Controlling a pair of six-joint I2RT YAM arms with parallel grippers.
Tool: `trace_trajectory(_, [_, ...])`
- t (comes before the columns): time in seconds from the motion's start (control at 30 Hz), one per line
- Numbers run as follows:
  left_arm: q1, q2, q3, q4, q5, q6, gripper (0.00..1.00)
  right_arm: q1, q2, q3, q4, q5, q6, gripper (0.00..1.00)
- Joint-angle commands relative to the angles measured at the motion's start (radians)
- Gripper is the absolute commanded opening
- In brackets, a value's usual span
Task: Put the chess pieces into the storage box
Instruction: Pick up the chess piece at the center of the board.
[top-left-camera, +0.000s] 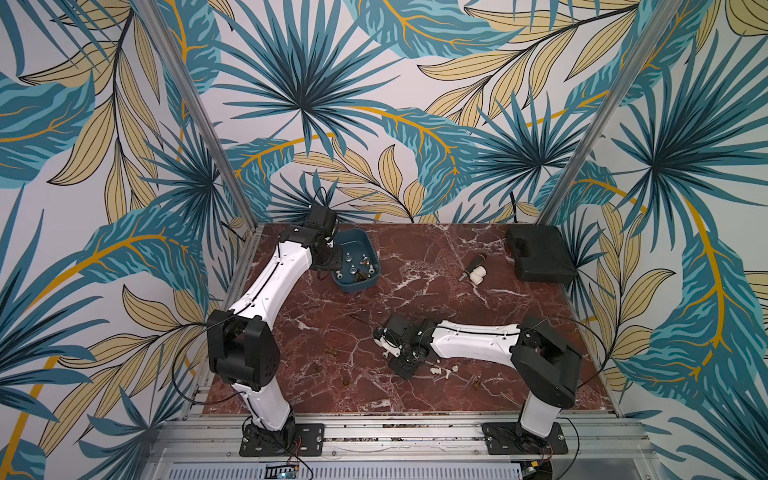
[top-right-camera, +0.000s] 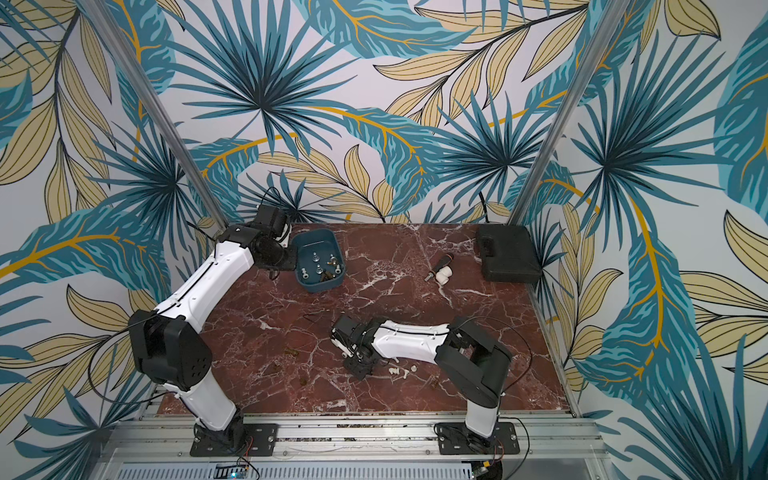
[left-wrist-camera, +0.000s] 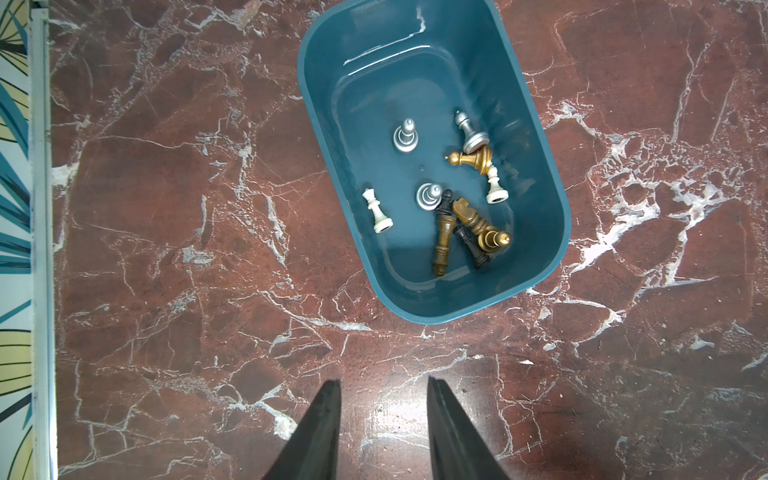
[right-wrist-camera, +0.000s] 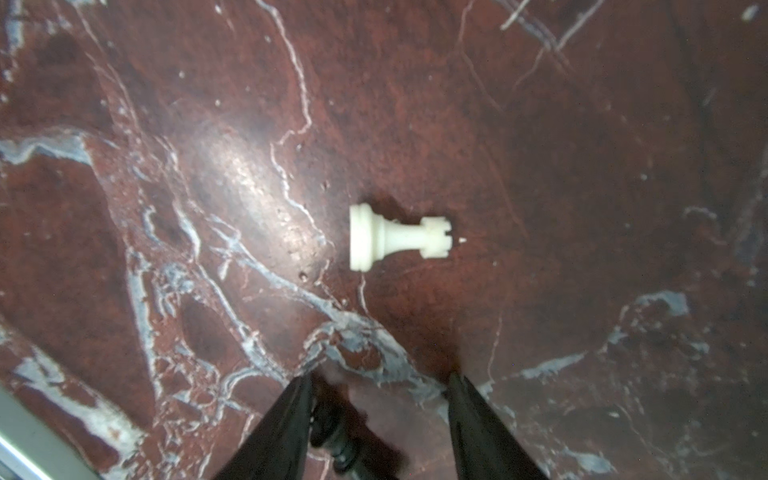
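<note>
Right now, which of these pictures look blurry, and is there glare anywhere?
Right wrist view: soft; the white plastic rook-shaped chess piece has fuzzy edges, and glare whitens the red-brown marble tabletop. Left wrist view: sharp, with pale reflection streaks inside the teal plastic storage tub. Both top views: evenly lit, loose pieces too small to read.

A robot lab cell: arms bolted to aluminium rails, leaf-print panels enclosing a marble tabletop.
</note>
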Motion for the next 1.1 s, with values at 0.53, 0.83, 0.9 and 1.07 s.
trace_trajectory(0.53, [0.008,-0.060,-0.037,0.040,0.006,-0.010,0.39,0.056,-0.052,-0.045,-0.085,0.060,0.032,0.55])
trace_trajectory(0.83, [0.008,-0.070,-0.038,0.035,-0.008,-0.001,0.39,0.058,-0.008,-0.030,-0.063,0.077,0.027,0.41])
trace_trajectory(0.9, [0.008,-0.069,-0.038,0.035,-0.008,0.000,0.39,0.058,0.005,-0.032,-0.064,0.064,0.021,0.36])
trace_trajectory(1.07, [0.009,-0.071,-0.031,0.032,-0.006,0.000,0.39,0.058,0.026,-0.024,-0.071,0.054,0.020,0.24])
